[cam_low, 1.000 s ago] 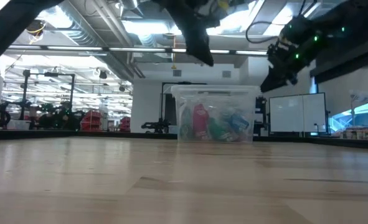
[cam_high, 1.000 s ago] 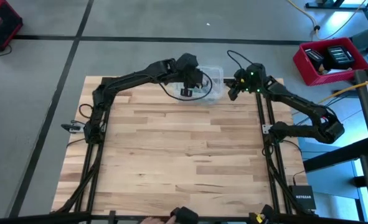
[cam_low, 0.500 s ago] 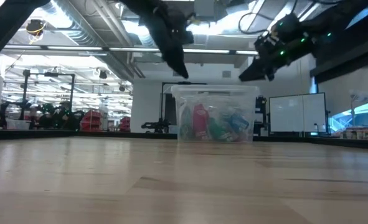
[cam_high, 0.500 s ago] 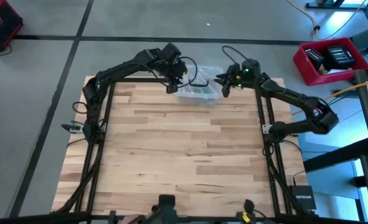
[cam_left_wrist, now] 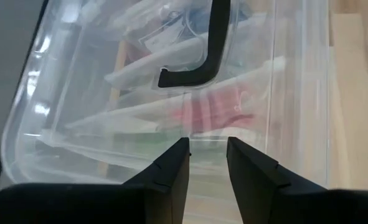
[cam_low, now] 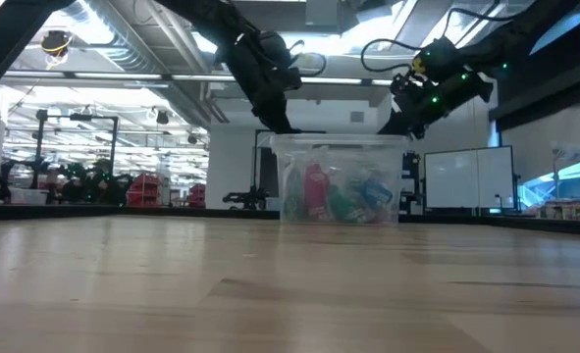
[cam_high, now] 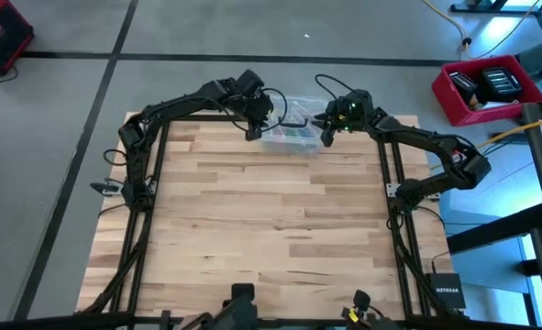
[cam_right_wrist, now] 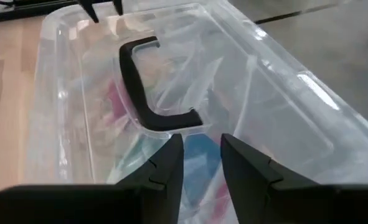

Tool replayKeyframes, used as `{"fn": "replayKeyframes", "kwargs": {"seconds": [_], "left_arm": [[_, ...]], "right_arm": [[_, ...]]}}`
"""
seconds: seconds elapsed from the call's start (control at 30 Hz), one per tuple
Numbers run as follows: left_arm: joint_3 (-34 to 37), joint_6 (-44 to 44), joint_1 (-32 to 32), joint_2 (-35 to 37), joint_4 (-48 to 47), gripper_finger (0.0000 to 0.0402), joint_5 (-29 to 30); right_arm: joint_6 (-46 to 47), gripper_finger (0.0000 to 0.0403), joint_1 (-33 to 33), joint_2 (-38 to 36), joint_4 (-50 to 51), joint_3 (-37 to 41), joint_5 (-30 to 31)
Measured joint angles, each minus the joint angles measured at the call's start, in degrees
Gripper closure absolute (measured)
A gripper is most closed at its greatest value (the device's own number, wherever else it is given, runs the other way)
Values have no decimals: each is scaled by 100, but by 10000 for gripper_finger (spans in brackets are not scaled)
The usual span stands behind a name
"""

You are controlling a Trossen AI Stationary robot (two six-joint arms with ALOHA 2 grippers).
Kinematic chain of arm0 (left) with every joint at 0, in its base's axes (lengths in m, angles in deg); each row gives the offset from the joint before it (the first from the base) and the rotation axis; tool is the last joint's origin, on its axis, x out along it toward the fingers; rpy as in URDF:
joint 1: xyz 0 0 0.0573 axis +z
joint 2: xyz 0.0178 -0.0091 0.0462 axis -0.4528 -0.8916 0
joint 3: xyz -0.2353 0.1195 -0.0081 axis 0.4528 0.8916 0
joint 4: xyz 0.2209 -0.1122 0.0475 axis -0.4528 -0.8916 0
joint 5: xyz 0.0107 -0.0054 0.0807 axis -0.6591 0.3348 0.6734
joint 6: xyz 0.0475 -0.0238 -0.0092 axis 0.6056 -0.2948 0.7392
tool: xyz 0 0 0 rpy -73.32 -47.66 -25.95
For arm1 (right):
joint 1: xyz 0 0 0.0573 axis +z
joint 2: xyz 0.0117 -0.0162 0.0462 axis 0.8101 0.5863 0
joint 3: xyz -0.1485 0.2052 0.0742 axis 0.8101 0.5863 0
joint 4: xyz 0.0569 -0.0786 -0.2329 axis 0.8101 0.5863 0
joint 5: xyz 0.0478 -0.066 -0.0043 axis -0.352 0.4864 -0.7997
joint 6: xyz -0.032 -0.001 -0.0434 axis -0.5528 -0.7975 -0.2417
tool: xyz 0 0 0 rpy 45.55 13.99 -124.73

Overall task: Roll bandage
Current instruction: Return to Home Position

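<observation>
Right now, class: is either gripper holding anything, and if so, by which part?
Nothing is held. The left gripper and the right gripper are narrowly open and empty, poised over the lid of the clear plastic box.

The left arm (cam_high: 183, 101) and right arm (cam_high: 408, 137) reach, elbows bent, to the far edge of the tabletop (cam_high: 252, 229). The left claw (cam_high: 251, 131) and right claw (cam_high: 326, 136) point downward, near each other, each with fingers narrowly parted and empty.
</observation>
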Motion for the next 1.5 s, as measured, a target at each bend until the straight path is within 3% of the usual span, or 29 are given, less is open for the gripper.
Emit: {"fn": "replayKeyframes", "kwargs": {"seconds": [0.33, 0.47, 0.67, 0.8, 1.17, 1.5], "left_arm": [[-67, -138, -124, 966, 796, 303, 108], [393, -259, -307, 1507, 865, 327, 116], [2065, -505, -880, 2604, 1659, 394, 532], [3285, -973, -1171, 3597, 2710, 390, 551], [6267, -2412, -1542, 6008, 4753, 397, 732], [7467, -3540, -1585, 7290, 4804, 396, 1078]], "right_arm": [[589, 293, 118, -851, 290, -789, -194], [543, 310, 405, -1444, 771, -779, -171], [456, 366, 1096, -2477, 1169, -265, 93], [609, 397, 1436, -3240, 1114, 167, 127], [1820, 378, 1937, -4915, 388, 1821, 127], [2286, 378, 1950, -6135, 40, 3076, 362]]}}
